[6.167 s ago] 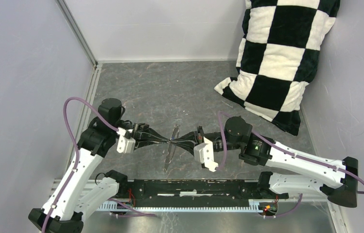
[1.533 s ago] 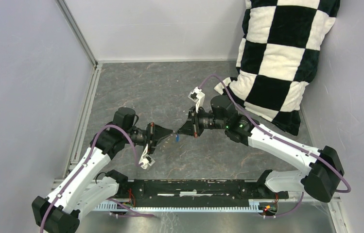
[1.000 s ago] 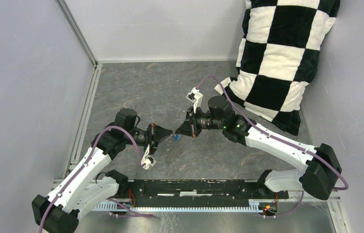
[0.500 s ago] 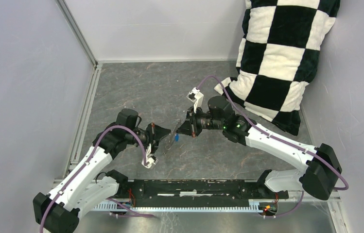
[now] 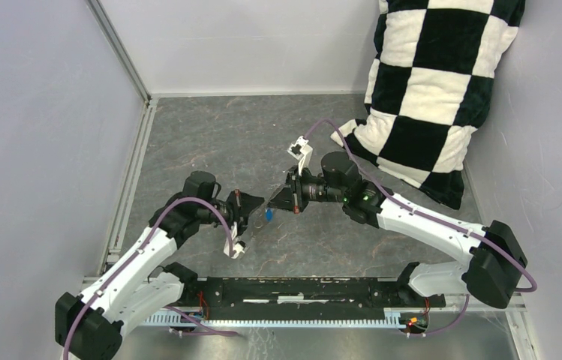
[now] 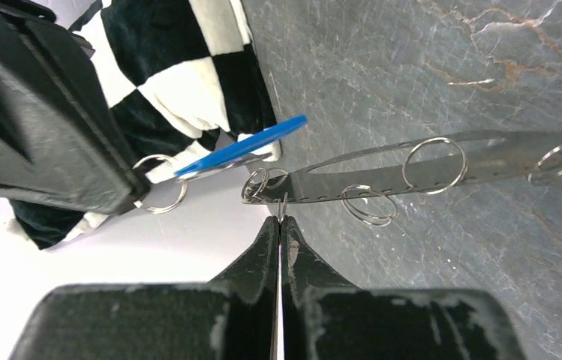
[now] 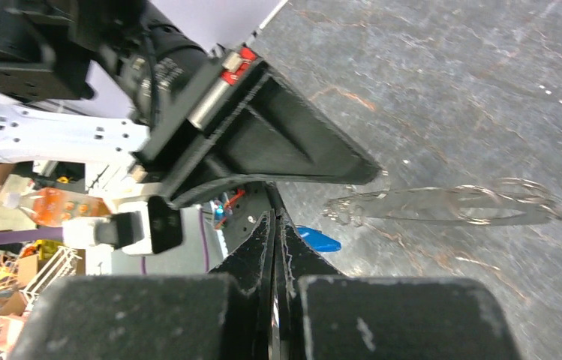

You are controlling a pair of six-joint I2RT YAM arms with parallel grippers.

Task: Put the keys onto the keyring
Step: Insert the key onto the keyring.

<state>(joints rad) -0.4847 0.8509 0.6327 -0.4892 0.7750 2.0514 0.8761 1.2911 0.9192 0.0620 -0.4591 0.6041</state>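
**Up over the table (image 5: 210, 142): key tip at keyring end**

Lifted off it, in mid-air, both task things. Pinched in the left gripper (image 6: 280, 223), fingers pressed tight together: the near end of the keyring (image 6: 323, 187). Pinched in the right gripper (image 7: 274, 221), fingers tight together too, by the look of it: the key (image 6: 240, 150), gripped by its small ring, blue part sticking out. Seen from the left wrist, stretched long and flat, away from the left fingers and off to the right: keyring. Just beside that same near end, up and to the left, slanting, free tip right by the end: key. Close, maybe touching; too hard to tell. Nearer to the key: right arm (image 5: 420, 225), so likely the one to move. Next, most likely: push the key along its own long side onto the keyring end, and hold the left arm (image 5: 142, 255) steady. Easy to miss with such a thin keyring and such a tiny key.
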